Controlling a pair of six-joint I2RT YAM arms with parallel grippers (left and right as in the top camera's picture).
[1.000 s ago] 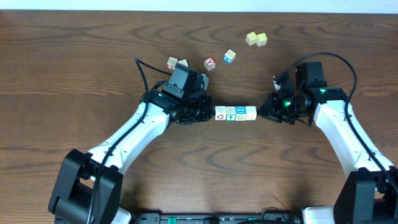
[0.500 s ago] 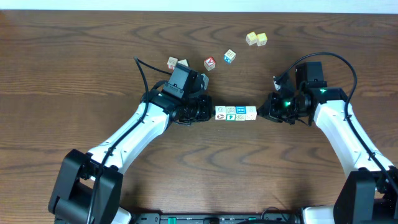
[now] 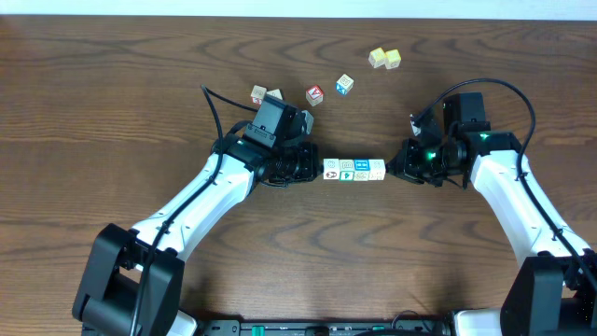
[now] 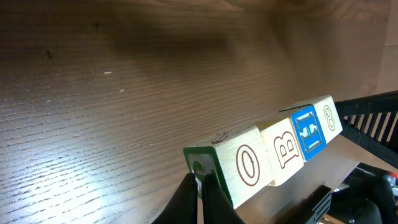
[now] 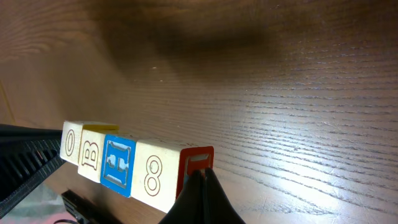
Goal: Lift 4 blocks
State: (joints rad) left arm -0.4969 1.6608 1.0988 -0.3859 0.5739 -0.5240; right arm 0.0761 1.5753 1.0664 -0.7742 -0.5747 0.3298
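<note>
Reaching in from the near edge, two white arms [image 3: 196,196] bend toward the middle of the counter [image 3: 112,112]. Between them lie the blocks [image 3: 354,170], four in a straight row, side by side and touching, running left to right at the centre of the wood. The left fingers [image 4: 186,199] are pressed together with no gap, their tip set against the green-edged end face of the row's left block. The right fingers [image 5: 193,202] are likewise closed tight, tip against the red-edged end face at the other end. The row is thus bracketed end to end by two closed pairs of fingers, not held inside either pair. From the left wrist the faces read in order: the O block [image 4: 245,167] nearest, then the B block [image 4: 286,151], the blue block [image 4: 308,130] and the 8 block [image 4: 329,116] farthest. Whether the row rests on the counter or hangs just clear of it I cannot tell.

Farther back, well apart from the row, loose cubes are scattered: two pale cubes [image 3: 265,94] just behind the left wrist, a red-faced cube [image 3: 315,94], and a pale-blue cube [image 3: 345,84] near it. Farthest, toward the back edge, two yellow cubes [image 3: 383,58] sit touching each other.
</note>
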